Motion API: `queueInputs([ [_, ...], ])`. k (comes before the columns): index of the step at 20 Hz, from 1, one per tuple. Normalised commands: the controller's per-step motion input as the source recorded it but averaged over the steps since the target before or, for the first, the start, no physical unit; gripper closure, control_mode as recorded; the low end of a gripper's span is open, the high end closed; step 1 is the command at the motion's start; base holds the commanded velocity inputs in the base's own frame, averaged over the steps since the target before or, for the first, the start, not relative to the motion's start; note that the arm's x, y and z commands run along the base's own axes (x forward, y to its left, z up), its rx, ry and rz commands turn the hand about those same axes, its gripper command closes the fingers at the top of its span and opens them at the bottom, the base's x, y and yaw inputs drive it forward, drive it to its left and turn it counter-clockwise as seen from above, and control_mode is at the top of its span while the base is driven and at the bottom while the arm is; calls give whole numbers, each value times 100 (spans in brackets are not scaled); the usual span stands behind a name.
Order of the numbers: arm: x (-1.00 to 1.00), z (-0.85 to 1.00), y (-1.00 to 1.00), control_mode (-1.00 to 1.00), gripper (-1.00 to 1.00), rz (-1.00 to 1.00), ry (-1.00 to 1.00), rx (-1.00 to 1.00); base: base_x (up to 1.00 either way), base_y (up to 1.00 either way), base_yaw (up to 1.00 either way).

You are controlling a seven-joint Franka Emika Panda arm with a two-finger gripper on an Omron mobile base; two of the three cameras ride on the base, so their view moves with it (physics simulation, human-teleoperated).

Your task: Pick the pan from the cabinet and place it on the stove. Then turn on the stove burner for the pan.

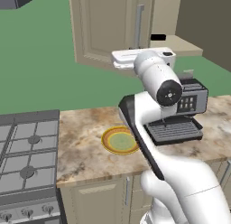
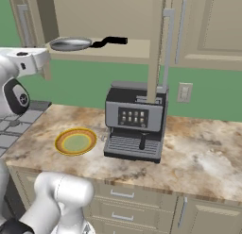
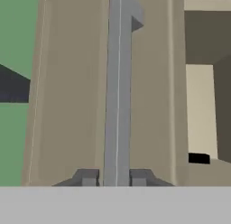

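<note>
Resting on open cabinet (image 2: 113, 13) shelf, silvery round pan (image 2: 71, 43), black handle

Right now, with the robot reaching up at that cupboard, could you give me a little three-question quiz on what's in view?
1. True or false: the pan already sits on the stove.
2. What do the fingers close around? A) the pan's handle B) the cabinet door's handle C) a stove knob
3. Fill in: on the counter, the plate lies beside the ____ machine.

Key: 1 false, it rests on the cabinet shelf; 2 B; 3 coffee.
</note>
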Motion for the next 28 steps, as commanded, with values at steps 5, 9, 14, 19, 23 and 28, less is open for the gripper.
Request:
queueInputs([
  [5, -70, 4, 4, -100, -100, 7, -3, 5, 0, 0, 0],
  [9, -94, 14, -65, -100, -100, 12, -12, 17, 0, 0, 0],
  [14, -92, 16, -90, -100, -100, 19, -5, 29, 0, 0, 0],
  [19, -41, 27, -56, -100, -100, 24, 9, 31, 0, 0, 0],
  [23, 0, 1, -32, -100, -100, 15, 14, 25, 0, 0, 0],
  [28, 39, -1, -36, -100, -100, 9, 25, 26, 0, 0, 0],
])
